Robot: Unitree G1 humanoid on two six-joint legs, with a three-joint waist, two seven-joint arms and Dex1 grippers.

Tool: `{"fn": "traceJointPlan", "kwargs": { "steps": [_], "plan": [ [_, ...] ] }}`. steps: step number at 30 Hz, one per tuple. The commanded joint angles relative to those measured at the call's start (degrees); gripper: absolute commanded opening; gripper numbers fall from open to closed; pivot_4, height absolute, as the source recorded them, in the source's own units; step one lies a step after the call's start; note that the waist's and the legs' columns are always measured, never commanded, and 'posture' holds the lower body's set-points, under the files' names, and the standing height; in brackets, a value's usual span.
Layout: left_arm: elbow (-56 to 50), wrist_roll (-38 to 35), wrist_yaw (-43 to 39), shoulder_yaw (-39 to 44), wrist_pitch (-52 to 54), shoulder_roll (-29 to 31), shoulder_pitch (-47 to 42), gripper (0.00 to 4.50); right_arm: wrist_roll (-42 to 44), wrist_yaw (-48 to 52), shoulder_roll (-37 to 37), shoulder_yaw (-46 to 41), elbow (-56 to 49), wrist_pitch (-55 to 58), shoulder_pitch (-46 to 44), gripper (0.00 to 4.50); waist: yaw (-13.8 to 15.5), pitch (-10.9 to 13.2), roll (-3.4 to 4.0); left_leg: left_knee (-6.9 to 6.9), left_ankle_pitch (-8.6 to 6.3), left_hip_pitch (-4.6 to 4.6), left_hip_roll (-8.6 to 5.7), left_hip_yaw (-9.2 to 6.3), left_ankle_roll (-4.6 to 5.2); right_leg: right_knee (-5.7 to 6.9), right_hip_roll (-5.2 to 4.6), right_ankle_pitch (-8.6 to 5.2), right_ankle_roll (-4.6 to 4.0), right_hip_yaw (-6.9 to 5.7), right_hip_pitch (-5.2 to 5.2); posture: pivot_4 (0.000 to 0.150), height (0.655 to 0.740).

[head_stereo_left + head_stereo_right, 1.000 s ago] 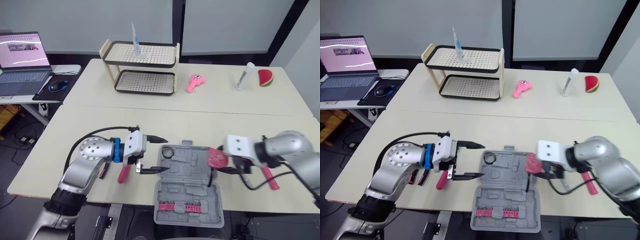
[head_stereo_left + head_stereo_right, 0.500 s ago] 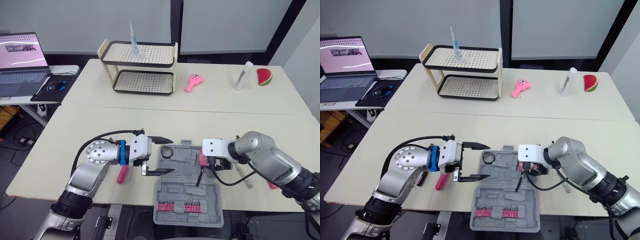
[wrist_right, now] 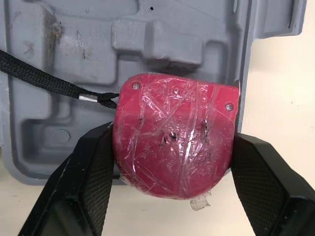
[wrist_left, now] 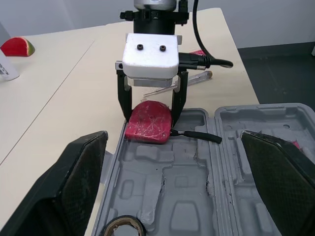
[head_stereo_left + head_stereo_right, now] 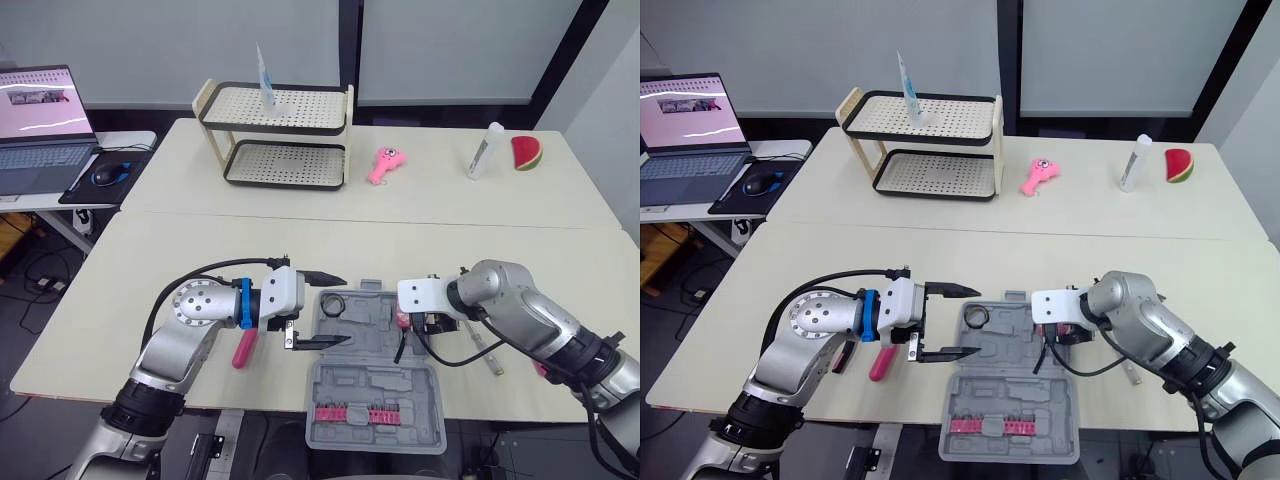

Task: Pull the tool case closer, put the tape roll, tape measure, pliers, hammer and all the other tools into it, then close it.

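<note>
The grey tool case (image 5: 375,375) lies open at the table's front edge, with a tape roll (image 5: 335,303) in its far left corner. My right gripper (image 5: 405,320) is shut on the red tape measure (image 3: 172,142), holding it over the case's right rim; its black strap (image 3: 44,81) trails across the tray. My left gripper (image 5: 345,310) stands open and holds nothing, over the case's left edge near the tape roll (image 4: 120,227). Pink-handled pliers (image 5: 243,348) lie on the table left of the case. A screwdriver (image 5: 482,345) lies to the right.
The case's lid half, with a row of red bits (image 5: 355,413), reaches the table's front edge. At the back stand a two-tier rack (image 5: 285,135), a pink toy (image 5: 383,165), a white bottle (image 5: 481,152) and a watermelon slice (image 5: 527,152). A laptop (image 5: 40,120) sits on a side desk.
My right gripper has carried the tape measure leftwards from beside the case to over its right rim. My left gripper has edged a little right, staying open.
</note>
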Motion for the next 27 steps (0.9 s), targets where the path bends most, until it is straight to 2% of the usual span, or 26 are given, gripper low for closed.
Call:
{"fn": "traceJointPlan", "kwargs": {
  "steps": [1,9,13,19,27],
  "plan": [
    [-2.2,-0.2,0.6,0.0,0.3,0.3,-0.8,4.50,-1.3,0.8,0.4,-0.7,-0.5,-1.0,0.1,3.13,0.0,0.0,0.00,0.00,0.00,0.01,0.00,0.00,0.00,0.00,0.00,0.00,0.00,0.00,0.01,0.150,0.7400],
    [-2.0,0.1,0.7,-0.4,0.5,0.3,-1.2,4.50,-2.5,0.4,2.3,-1.1,-0.3,-2.2,0.6,3.13,0.0,0.0,0.00,0.00,0.00,0.01,0.00,0.00,-0.01,0.00,0.00,0.00,0.00,0.00,0.01,0.150,0.7400],
    [-1.7,0.3,0.7,-0.6,0.5,0.2,-1.4,4.50,-2.7,0.6,2.5,-1.5,-0.4,-2.4,0.6,4.47,0.0,0.0,0.00,0.00,0.00,0.02,0.02,-0.01,-0.01,0.00,0.00,0.00,0.00,-0.01,0.01,0.150,0.7400],
    [-0.8,0.5,0.5,-0.7,0.2,-0.1,-1.8,4.50,-0.5,3.5,0.4,-4.8,-4.8,-1.0,0.1,4.47,0.0,0.0,0.01,0.00,0.00,0.01,-0.01,0.00,-0.01,0.00,0.00,0.00,0.00,-0.01,0.01,0.150,0.7400],
    [1.0,0.7,-0.1,-1.1,-0.9,-0.3,-3.3,4.50,10.7,9.6,-4.6,-16.0,-16.4,5.4,3.5,4.47,0.1,0.0,0.01,-0.01,-0.01,0.00,-0.01,-0.05,0.01,-0.01,0.00,0.00,0.00,0.00,0.04,0.150,0.7400]
  ]
}}
